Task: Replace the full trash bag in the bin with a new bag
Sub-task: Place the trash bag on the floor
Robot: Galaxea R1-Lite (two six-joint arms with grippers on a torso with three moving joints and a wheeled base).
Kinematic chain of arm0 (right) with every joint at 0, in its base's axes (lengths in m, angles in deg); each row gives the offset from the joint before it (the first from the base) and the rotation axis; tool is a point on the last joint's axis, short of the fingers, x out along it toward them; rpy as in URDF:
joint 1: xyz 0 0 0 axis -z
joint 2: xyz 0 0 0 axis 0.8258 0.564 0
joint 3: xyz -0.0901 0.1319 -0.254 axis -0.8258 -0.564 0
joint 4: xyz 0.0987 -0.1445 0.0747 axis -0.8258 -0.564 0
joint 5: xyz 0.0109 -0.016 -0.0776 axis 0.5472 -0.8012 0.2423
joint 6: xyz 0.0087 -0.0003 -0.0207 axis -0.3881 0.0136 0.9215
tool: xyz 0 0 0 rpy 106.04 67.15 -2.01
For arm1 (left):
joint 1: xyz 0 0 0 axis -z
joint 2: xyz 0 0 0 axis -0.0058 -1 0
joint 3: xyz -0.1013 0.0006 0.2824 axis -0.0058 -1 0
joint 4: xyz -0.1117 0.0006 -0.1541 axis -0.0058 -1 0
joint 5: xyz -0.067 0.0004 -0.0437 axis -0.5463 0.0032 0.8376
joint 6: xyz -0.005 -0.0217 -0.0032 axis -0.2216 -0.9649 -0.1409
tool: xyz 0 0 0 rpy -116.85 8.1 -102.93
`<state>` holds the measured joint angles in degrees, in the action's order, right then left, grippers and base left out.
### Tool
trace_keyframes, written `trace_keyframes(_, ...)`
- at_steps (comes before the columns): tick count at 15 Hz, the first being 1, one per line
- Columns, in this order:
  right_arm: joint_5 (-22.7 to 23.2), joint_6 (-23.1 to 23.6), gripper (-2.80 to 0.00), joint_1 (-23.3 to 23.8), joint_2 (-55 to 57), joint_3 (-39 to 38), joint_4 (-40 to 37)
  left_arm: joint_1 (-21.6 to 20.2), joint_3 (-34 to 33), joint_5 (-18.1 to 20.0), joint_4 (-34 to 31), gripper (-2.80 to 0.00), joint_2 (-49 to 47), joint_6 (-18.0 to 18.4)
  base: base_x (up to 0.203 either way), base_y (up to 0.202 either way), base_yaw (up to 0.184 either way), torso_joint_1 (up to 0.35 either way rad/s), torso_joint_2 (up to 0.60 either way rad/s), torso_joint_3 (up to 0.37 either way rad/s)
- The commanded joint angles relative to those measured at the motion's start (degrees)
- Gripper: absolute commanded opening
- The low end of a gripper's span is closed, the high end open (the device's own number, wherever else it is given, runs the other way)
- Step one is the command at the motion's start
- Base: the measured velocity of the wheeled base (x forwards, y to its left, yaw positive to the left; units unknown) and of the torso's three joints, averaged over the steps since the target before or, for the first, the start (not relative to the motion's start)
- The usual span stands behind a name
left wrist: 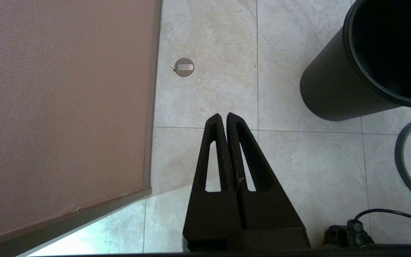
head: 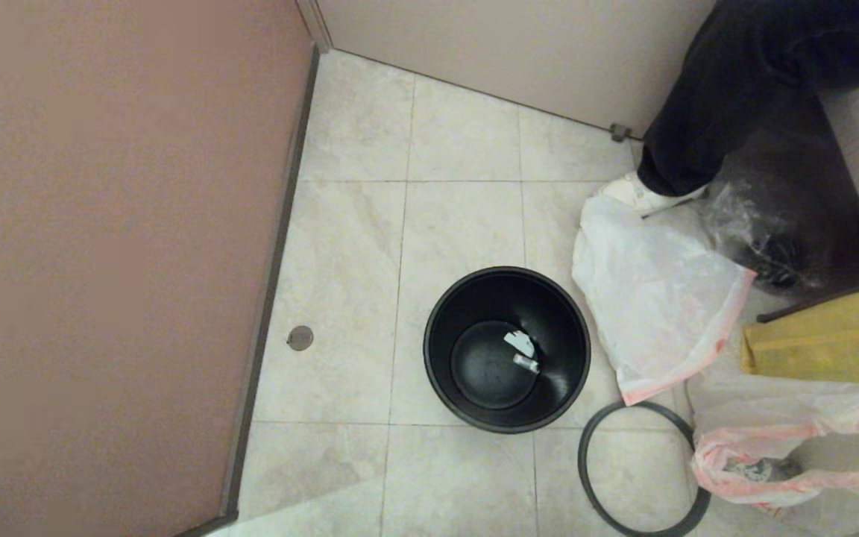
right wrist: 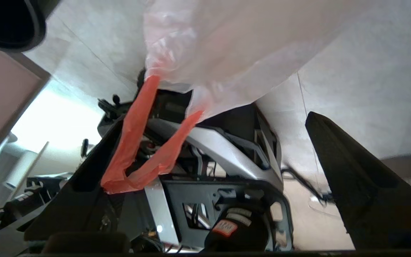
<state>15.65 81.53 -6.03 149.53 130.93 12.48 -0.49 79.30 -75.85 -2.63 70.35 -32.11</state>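
Note:
The black bin (head: pixel 508 349) stands unlined on the tiled floor, with a couple of small scraps at its bottom. Its grey rim ring (head: pixel 642 468) lies on the floor beside it. The new bag (head: pixel 653 294) lies flat and crumpled to the bin's right. The full trash bag (head: pixel 795 447) sits at the lower right, orange-red hem showing. My left gripper (left wrist: pixel 224 116) is shut and empty, above the floor left of the bin (left wrist: pixel 369 60). My right gripper (right wrist: pixel 214 119) is open; the full bag's (right wrist: pixel 234 46) orange drawstring loop (right wrist: pixel 137 150) drapes over one finger (right wrist: pixel 84 178).
A brown partition wall (head: pixel 116 246) bounds the left side. A person's dark-trousered leg (head: pixel 705 97) stands at the back right, next to a clear glossy bag (head: pixel 761 231) and a yellow bag (head: pixel 825 347). A round floor fitting (head: pixel 300 338) sits near the wall.

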Motion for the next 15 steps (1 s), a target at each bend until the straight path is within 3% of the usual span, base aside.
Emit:
trace_keyframes(1,2.6,1.6,0.00,3.6,1.1,0.2,-0.1,0.0,0.0,0.0,0.0,-2.80,-0.1,0.0,0.000,0.000,0.000,0.000,0.00,0.000)
trace_keyframes(4,7.4,2.9,0.00,7.7,2.2,-0.2,-0.4,0.0,0.0,0.0,0.0,-2.80,-0.1,0.0,0.000,0.000,0.000,0.000,0.00,0.000)
trace_keyframes(7,7.6,3.0,0.00,7.8,-0.3,-0.2,-1.4,0.0,0.0,0.0,0.0,-2.80,-0.1,0.0,0.000,0.000,0.000,0.000,0.00,0.000)
trace_keyframes(11,14.6,2.7,0.00,8.9,0.3,0.0,-1.5,0.0,0.0,0.0,0.0,-2.80,-0.1,0.0,0.000,0.000,0.000,0.000,0.00,0.000)
trace_keyframes(15,17.1,2.7,0.00,8.5,0.8,-0.2,-1.4,0.0,0.0,0.0,-0.1,-2.80,-0.1,0.0,0.000,0.000,0.000,0.000,0.00,0.000)
